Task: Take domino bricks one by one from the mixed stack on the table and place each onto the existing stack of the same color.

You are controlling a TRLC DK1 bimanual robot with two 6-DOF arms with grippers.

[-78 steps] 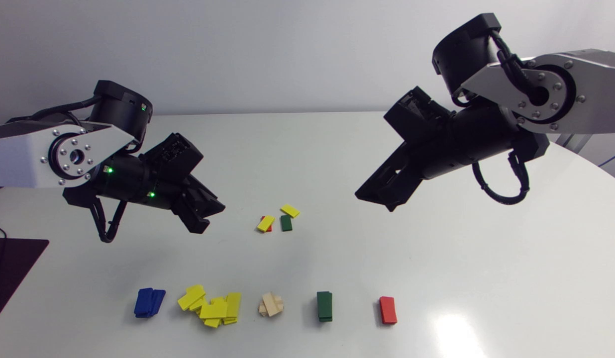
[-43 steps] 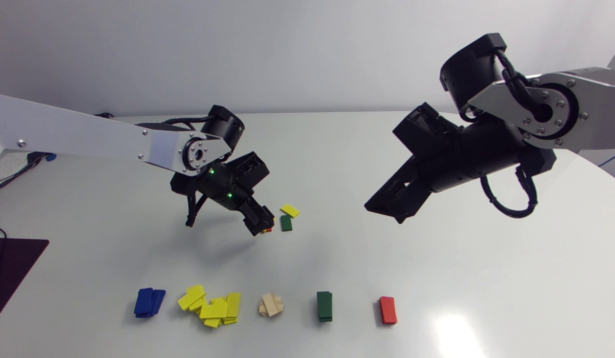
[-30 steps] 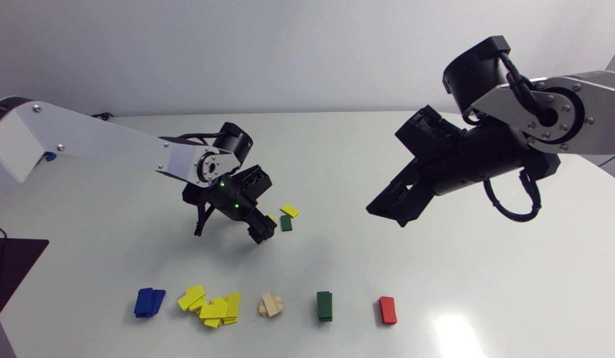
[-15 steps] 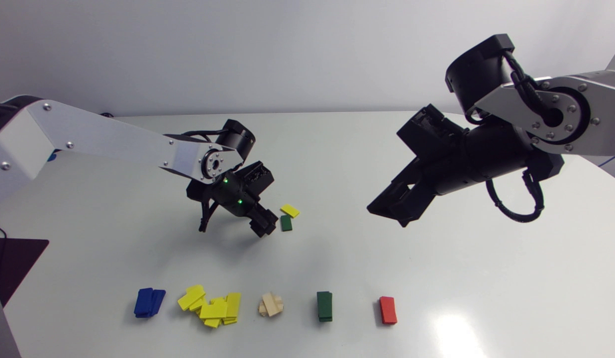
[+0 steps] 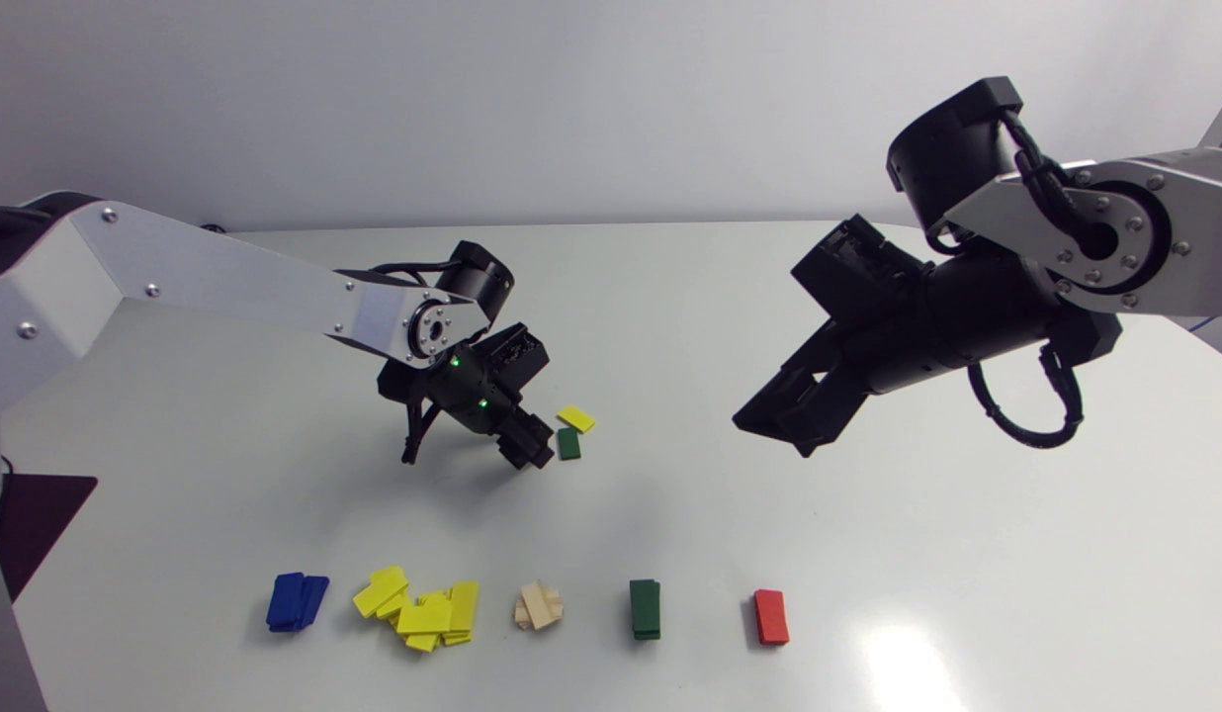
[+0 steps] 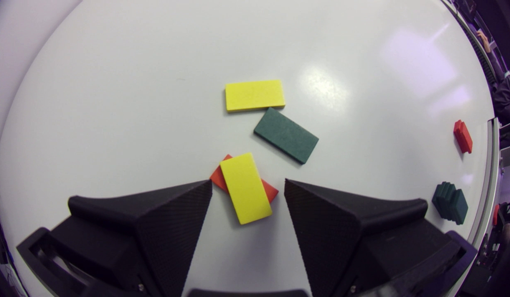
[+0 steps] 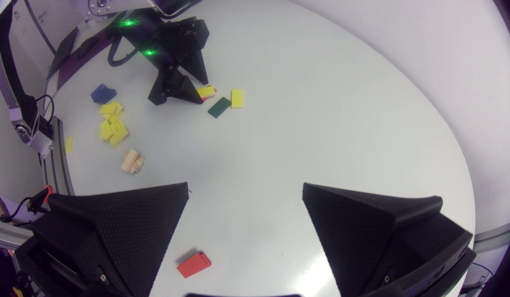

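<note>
Along the near edge of the table (image 5: 917, 514) lie the blue stack (image 5: 297, 601), yellow pile (image 5: 418, 608), wooden stack (image 5: 539, 606), green stack (image 5: 645, 608) and red stack (image 5: 770, 616). Farther in, the left gripper (image 6: 247, 184) stands half open astride a yellow brick (image 6: 246, 194) lying across a red brick (image 6: 218, 178), gripping neither, with a green brick (image 6: 286, 135) and a second yellow brick (image 6: 255, 95) just beyond. The right gripper (image 7: 245, 190) hangs above the table, parted and empty.

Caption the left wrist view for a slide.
Open left gripper flanking a yellow brick lying across a red brick, green brick just ahead.
</note>
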